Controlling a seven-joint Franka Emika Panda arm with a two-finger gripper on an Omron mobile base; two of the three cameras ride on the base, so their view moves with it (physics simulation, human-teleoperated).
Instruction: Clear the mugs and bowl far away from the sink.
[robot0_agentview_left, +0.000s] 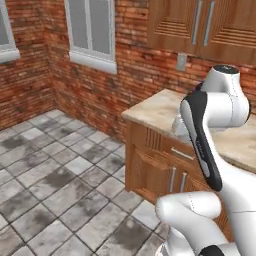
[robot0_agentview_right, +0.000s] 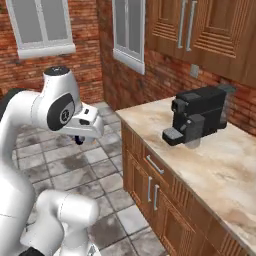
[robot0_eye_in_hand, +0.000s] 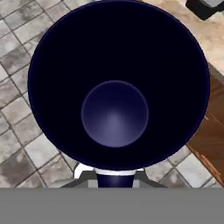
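Observation:
A mug (robot0_eye_in_hand: 116, 87) with a dark navy rim and inside opens toward the hand view, seen straight down into its rounded bottom. My gripper (robot0_eye_in_hand: 114, 178) is shut on its handle at the near side. In the right base view the hand (robot0_agentview_right: 86, 124) hangs over the tiled floor, left of the counter's end, with a dark bit of the mug (robot0_agentview_right: 78, 140) under it. The bowl and the sink are out of view.
A black coffee machine (robot0_agentview_right: 199, 119) stands on the beige stone counter (robot0_agentview_right: 225, 170), above wooden cabinet doors (robot0_agentview_right: 152, 187). Brick walls with windows (robot0_agentview_left: 92, 30) lie behind. Grey tiled floor (robot0_agentview_left: 55, 175) spreads to the left of the counter.

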